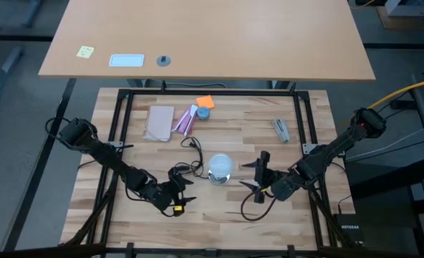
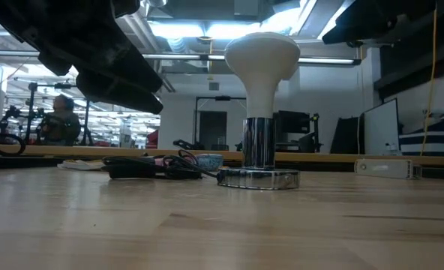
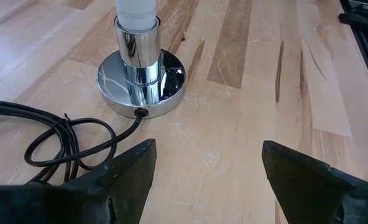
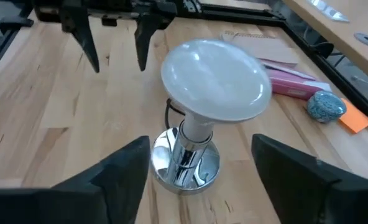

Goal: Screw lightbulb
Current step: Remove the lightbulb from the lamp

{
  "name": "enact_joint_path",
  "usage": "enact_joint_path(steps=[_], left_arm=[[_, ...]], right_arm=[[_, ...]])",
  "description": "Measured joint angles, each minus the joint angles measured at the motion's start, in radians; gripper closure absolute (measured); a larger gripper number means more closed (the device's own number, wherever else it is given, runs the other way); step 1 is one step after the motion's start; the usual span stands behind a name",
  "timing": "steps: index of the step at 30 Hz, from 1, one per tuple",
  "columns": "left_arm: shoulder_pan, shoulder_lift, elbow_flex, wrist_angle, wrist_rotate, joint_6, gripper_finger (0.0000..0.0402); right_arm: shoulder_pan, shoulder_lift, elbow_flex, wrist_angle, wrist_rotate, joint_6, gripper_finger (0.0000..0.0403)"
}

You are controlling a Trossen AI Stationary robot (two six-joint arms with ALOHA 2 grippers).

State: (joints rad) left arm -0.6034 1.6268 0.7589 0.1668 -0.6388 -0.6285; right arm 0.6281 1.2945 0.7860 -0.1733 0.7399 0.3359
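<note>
The frosted white lightbulb [image 1: 220, 165] stands upright, its narrow neck in the chrome socket [image 2: 258, 177], whose round base rests on the wooden table. It also shows in the low view [image 2: 262, 58] and the right wrist view [image 4: 216, 81]. My left gripper [image 1: 185, 190] is open and empty, to the bulb's left near the table's near edge. My right gripper [image 1: 258, 172] is open and empty, just right of the bulb, fingers pointing toward it. The socket's base and the bulb's neck show in the left wrist view [image 3: 140, 74].
A dark cord [image 1: 190, 147] runs from the socket in loose loops [image 3: 59, 140] toward my left gripper. A pink-and-white packet [image 1: 185, 120], a tan pad [image 1: 159, 122], an orange note with a bluish ball [image 1: 204, 107] and a grey part [image 1: 281, 129] lie farther back.
</note>
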Motion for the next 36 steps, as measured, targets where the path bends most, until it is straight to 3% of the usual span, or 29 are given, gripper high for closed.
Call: enact_joint_path(steps=[7,12,36], left_arm=[[-0.006,0.000,0.000,-0.009,0.006,0.115,0.0117],[-0.006,0.000,0.000,-0.008,0.007,0.161,0.0117],[0.041,0.000,0.000,-0.006,0.007,0.137,0.0117]], right_arm=[[0.000,0.000,0.000,-0.006,-0.018,0.000,0.0098],[0.000,0.000,0.000,-0.012,0.036,-0.010,0.0098],[0.000,0.004,-0.022,-0.022,-0.080,-0.004,0.0097]])
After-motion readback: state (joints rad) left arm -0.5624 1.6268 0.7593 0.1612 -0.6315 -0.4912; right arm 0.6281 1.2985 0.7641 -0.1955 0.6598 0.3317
